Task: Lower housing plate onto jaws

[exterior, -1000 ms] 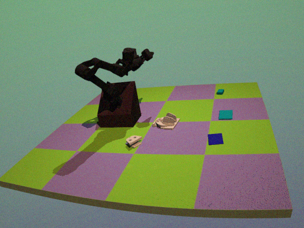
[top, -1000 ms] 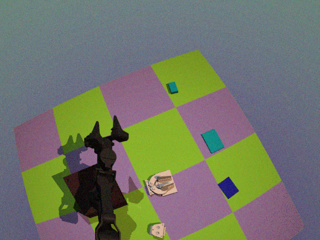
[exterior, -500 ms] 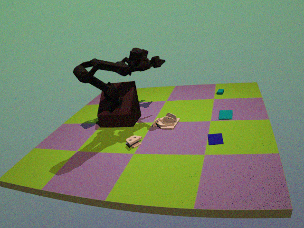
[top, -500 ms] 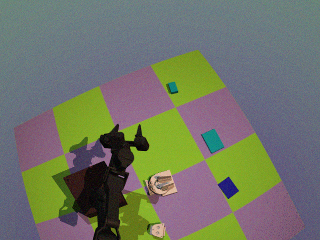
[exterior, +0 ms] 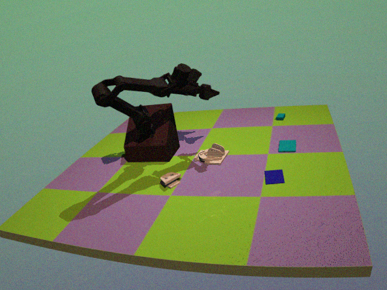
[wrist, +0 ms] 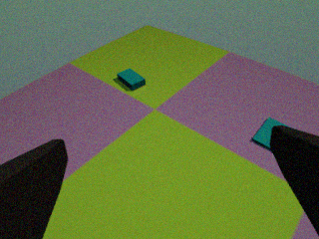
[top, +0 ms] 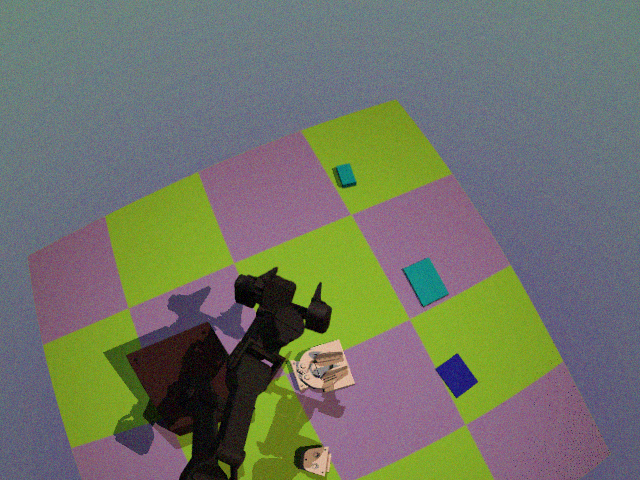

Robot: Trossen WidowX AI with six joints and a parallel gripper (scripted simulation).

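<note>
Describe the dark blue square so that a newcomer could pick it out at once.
Find the green-and-purple checkered board, then the side farthest from the arm's dark base block. There, on a green check, lies the dark blue square. Its neighbours, a teal slab and a small teal block, are greener.

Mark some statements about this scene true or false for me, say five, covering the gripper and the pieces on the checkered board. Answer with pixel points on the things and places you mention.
1. The black gripper (top: pixel 297 297) (exterior: pixel 215 92) (wrist: pixel 169 142) is open with nothing between its fingers. True.
2. The flat dark blue square (top: pixel 456 375) (exterior: pixel 274 176) lies on a purple tile. False: it lies on a green one.
3. The small teal block (top: pixel 345 175) (exterior: pixel 280 116) (wrist: pixel 131 79) sits on a green tile. True.
4. The beige assembly with upright curved parts (top: pixel 342 379) (exterior: pixel 218 161) is between the fingers. False: it rests on the board.
5. The small beige piece with two round marks (top: pixel 315 460) (exterior: pixel 170 177) is on the dark red pedestal. False: it is on the board.
</note>
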